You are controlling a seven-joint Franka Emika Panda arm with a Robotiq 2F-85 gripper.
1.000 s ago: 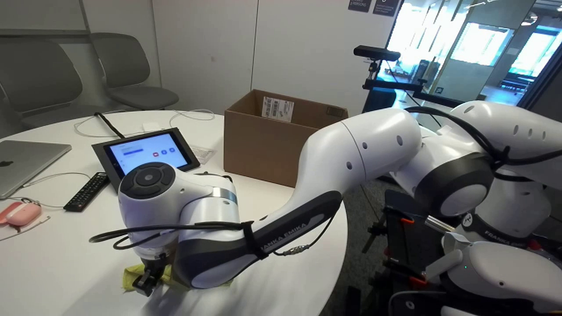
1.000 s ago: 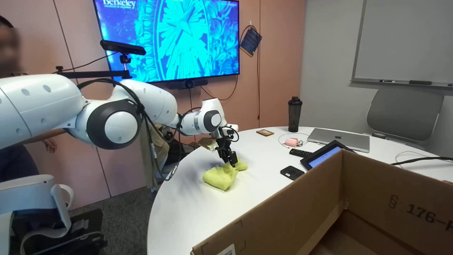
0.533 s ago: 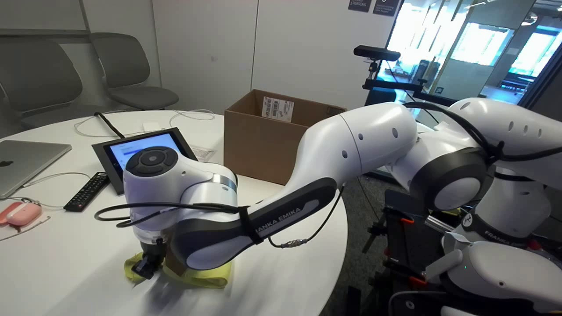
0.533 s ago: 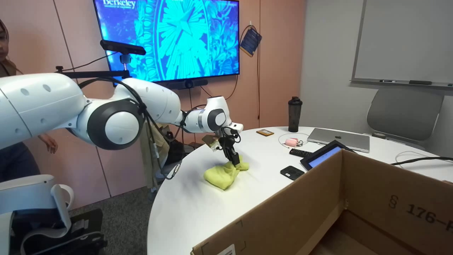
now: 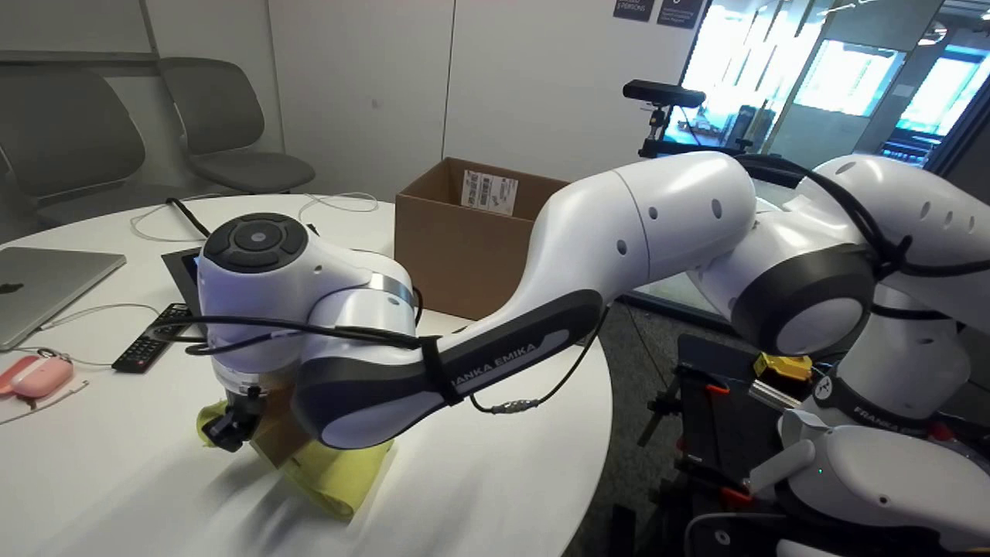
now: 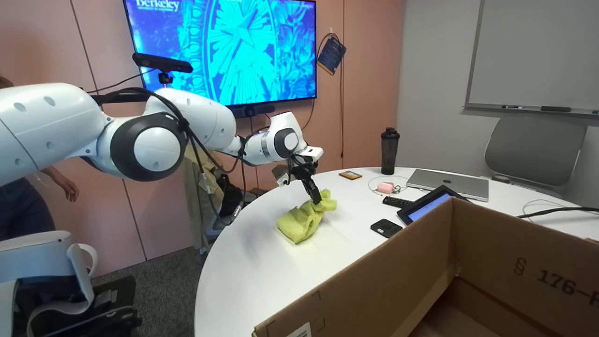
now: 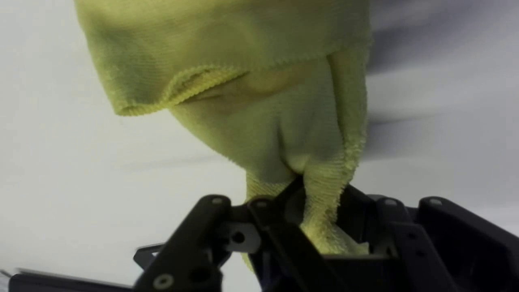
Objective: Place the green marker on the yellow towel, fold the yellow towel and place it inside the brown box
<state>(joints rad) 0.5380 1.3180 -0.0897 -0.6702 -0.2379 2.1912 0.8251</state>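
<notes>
A white robot arm is arching over a round white table, and its black gripper is clamping a bunched end of a yellow towel, the cloth squeezing between 2 dark fingers in the wrist view. Away from the grip, the rest of the towel is widening into a loose fold; it is touching the table. An open brown box is standing on the table, well apart from the towel in both exterior views. In an exterior view, a tablet, a remote, a pink case, a closed laptop and a dark bottle are resting beyond the box
</notes>
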